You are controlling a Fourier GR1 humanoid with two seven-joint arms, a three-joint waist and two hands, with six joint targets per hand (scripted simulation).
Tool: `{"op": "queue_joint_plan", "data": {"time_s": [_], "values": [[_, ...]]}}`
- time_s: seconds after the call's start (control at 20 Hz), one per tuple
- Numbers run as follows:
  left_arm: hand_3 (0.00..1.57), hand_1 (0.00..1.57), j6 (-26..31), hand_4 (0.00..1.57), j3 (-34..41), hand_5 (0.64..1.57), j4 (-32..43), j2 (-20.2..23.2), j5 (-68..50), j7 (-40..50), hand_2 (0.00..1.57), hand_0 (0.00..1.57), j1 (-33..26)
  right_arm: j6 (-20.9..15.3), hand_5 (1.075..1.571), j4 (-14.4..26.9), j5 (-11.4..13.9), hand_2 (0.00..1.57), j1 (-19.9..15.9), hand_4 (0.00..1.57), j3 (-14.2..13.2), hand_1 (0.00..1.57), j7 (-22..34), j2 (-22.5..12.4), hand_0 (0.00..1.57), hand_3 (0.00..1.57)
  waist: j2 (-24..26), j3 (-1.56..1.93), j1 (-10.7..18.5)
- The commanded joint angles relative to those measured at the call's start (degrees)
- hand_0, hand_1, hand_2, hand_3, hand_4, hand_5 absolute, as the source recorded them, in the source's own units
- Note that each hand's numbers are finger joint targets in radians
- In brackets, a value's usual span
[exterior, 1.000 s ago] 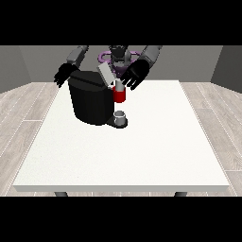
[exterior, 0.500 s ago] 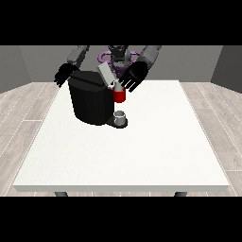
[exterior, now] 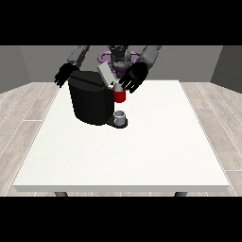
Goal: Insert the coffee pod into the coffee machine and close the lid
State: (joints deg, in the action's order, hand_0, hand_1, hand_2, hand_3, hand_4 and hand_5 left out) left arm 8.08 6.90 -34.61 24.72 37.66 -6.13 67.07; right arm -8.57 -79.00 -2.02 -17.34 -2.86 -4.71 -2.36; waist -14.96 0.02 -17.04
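Coffee machine [exterior: 92, 101] on white table [exterior: 142, 151], wood floor [exterior: 21, 108].

The robot hand at the view's right [exterior: 133, 78] has edged lower beside the red pod holder [exterior: 119, 96].

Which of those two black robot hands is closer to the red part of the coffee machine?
The robot hand at the view's right: it hovers just above the red pod holder on the black coffee machine. The other robot hand sits behind the machine's far corner.

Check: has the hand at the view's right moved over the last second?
No. The hand at the view's right stays just above the red pod holder beside the coffee machine.
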Motion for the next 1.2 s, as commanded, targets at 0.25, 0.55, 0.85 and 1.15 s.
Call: {"op": "queue_joint_plan", "data": {"time_s": [0.25,0.55,0.85,1.15], "values": [[0.94,1.06,0.55,0.39,-1.06,1.571,-0.04,0.17,1.53,-1.45,1.11,1.06,-1.05,0.0,1.571,0.29,-1.04,0.0,0.8,0.38,-1.6,0.0,1.29,-0.84,0.0,0.0,0.49,0.0,0.79],[0.95,1.06,-0.39,0.36,-1.0,1.571,-0.09,1.49,2.31,-4.48,1.12,1.06,-1.16,-0.5,1.571,-1.25,-0.23,0.0,-0.98,0.43,-1.38,0.0,1.13,-1.4,0.0,0.0,-0.91,-0.02,1.13],[0.0,0.0,1.56,0.0,-4.43,1.571,-1.29,0.99,5.15,-5.54,0.0,0.0,-1.29,0.75,1.571,1.98,-1.9,0.0,-0.04,0.46,-2.55,0.0,-2.26,-0.82,0.0,0.0,-1.73,0.01,2.23],[0.0,0.0,5.43,0.0,-4.44,1.571,-0.14,0.57,5.76,-0.75,0.0,0.0,2.65,-3.4,1.571,1.87,0.57,0.0,-2.77,0.42,-0.28,0.0,1.21,0.89,0.0,0.0,0.62,0.0,2.49]]}}
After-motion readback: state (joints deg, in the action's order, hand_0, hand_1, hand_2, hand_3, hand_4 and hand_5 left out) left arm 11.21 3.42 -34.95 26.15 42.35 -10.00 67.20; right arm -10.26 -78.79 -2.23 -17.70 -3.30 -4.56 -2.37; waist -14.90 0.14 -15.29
